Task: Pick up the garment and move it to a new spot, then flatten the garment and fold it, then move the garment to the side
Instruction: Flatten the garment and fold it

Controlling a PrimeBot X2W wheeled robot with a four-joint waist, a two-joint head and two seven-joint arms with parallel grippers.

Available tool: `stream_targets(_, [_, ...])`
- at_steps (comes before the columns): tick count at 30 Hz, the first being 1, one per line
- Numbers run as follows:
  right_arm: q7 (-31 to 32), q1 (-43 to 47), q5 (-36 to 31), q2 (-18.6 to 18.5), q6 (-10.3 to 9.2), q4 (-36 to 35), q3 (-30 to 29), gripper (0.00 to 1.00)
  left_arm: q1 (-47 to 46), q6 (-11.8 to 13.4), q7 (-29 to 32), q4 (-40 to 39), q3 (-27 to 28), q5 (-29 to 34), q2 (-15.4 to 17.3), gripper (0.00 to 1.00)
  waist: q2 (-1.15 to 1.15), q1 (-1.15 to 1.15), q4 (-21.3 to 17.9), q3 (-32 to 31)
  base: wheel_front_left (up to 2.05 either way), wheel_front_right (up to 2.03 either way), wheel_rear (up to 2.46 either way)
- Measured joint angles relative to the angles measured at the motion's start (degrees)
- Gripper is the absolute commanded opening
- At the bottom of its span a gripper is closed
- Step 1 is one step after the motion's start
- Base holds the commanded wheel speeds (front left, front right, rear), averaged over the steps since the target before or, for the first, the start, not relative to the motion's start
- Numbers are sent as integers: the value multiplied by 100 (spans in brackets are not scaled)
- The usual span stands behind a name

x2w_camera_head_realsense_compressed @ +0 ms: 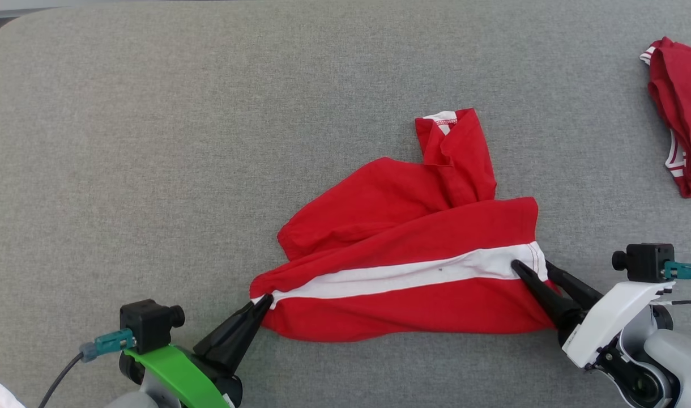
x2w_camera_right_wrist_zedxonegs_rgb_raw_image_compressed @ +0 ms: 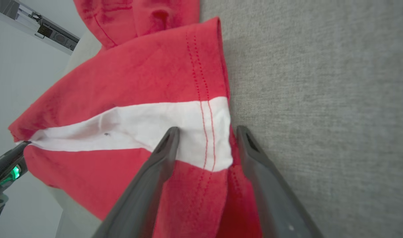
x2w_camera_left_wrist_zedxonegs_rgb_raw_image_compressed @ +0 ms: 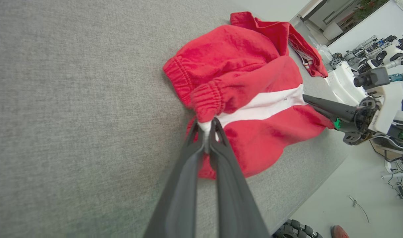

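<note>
Firstly, left gripper [x2w_camera_head_realsense_compressed: 264, 300]: jaws closed tight, pinching the near-left end of the garment [x2w_camera_head_realsense_compressed: 402, 249] right where the white stripe [x2w_camera_head_realsense_compressed: 402, 275] runs out. The left wrist view confirms it; the left gripper [x2w_camera_left_wrist_zedxonegs_rgb_raw_image_compressed: 206, 130] has a small tuft of white cloth squeezed between its tips, with a gathered elastic edge [x2w_camera_left_wrist_zedxonegs_rgb_raw_image_compressed: 206, 97] bunched just above them.

Right gripper [x2w_camera_head_realsense_compressed: 531, 266]: jaws parted, not clamped. In the right wrist view its fingers [x2w_camera_right_wrist_zedxonegs_rgb_raw_image_compressed: 168, 148] straddle the stitched hem [x2w_camera_right_wrist_zedxonegs_rgb_raw_image_compressed: 204, 132] at the stripe's other end. One finger lies over the white cloth, the other sits just beside the hem on the grey side. Whether the lower finger touches the fabric, cannot tell.

Garment [x2w_camera_right_wrist_zedxonegs_rgb_raw_image_compressed: 138, 82]: red shorts, lying crumpled on the grey cloth-covered table [x2w_camera_head_realsense_compressed: 153, 141], right of centre and toward the near edge. The stripe [x2w_camera_left_wrist_zedxonegs_rgb_raw_image_compressed: 261, 105] is stretched roughly straight between the two grippers. Loose red folds are heaped behind it, and one leg [x2w_camera_head_realsense_compressed: 456, 153] is flung away from the robot, white trim at its tip.

Second red garment [x2w_camera_head_realsense_compressed: 682, 113], also white-trimmed: far right edge of the table, well apart from the first.
</note>
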Motion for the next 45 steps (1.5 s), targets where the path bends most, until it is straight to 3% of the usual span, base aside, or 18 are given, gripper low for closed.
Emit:
stream_targets(1, [-32,-10,12,1,0,-23,22,0,0,0,0,9,-7,0,0,0,0,0,6,-4,0,0,0])
stream_targets(6, [-245,-88,-60,-152,0,-176,121,0,-17,0,-8,-42,45,110,22,0,0,0,5,-51,0,0,0])
stream_targets(12, [-524,-419,-205,-500,0,-489,-287,0,-455,0,-18,-682,226,143,256,0,0,0,-80,-87,0,0,0])
stream_targets(16, [-563,-984,-365,-713,0,-714,-605,0,-1438,-1,260,-1055,261,299,580,0,0,0,-158,-14,0,0,0])
stream_targets(21, [-549,-2263,-770,-845,1,-650,-848,0,-3238,-2,697,-1109,400,537,701,0,0,0,-260,243,0,0,0])
stream_targets(26, [-538,-3766,-1347,-703,0,-229,-1056,0,-5105,-10,806,-621,345,915,488,0,0,0,-362,648,0,0,0])
stream_targets(33, [-590,-4963,-2008,-539,0,126,-1359,0,-6834,-10,115,242,-101,1612,-67,0,0,1,-489,1288,0,0,0])
stream_targets(38, [-605,-4454,-2157,-378,0,165,-1298,0,-6513,-10,-10,506,-644,1638,-265,0,0,1,-584,1599,0,0,0])
stream_targets(45, [-606,-2592,-2193,-55,0,-163,-1748,0,-4391,-10,-26,-63,-221,2005,-333,0,0,1,-711,1655,0,0,0])
